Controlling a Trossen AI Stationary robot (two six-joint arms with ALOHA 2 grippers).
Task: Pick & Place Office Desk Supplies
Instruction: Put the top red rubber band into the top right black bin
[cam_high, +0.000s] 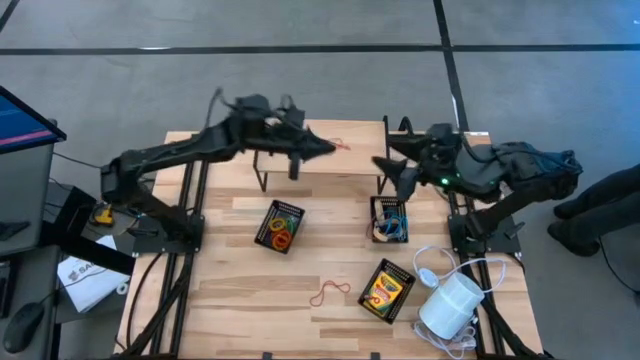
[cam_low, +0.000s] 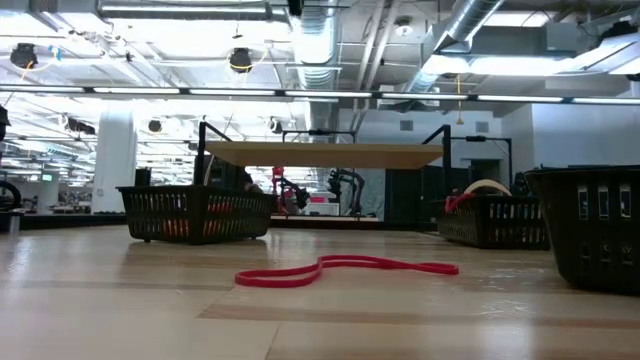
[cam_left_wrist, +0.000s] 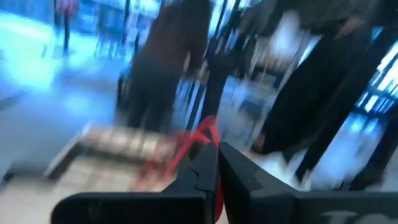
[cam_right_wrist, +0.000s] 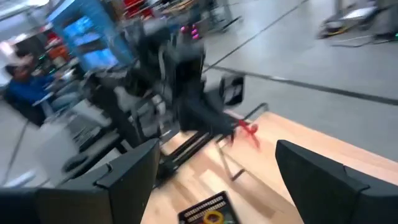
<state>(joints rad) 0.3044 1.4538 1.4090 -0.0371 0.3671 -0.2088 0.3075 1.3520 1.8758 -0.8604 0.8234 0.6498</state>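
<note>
My left gripper (cam_high: 328, 148) is raised over the far wooden shelf (cam_high: 345, 160), shut on a red elastic loop (cam_left_wrist: 200, 135). My right gripper (cam_high: 392, 168) hovers open above the right black mesh tray (cam_high: 390, 220), touching nothing. A second red loop (cam_high: 328, 292) lies flat on the table near the front. The left mesh tray (cam_high: 280, 227) holds several coloured loops. A yellow-and-green crayon box (cam_high: 386, 290) lies in a black tray at the near right. My left gripper pinches the red loop between its two fingers, near their free ends (cam_left_wrist: 208, 149). The fingers lie about level and point toward the table's right. The free part of the loop (cam_right_wrist: 249, 130) sticks out past the fingertips, slack and lifted clear above the shelf.
A white cylinder (cam_high: 452, 305) with a white cord sits at the near right corner. The raised shelf stands on black legs (cam_high: 262, 170) at the table's far side. Bare wood lies between the trays and along the near left.
</note>
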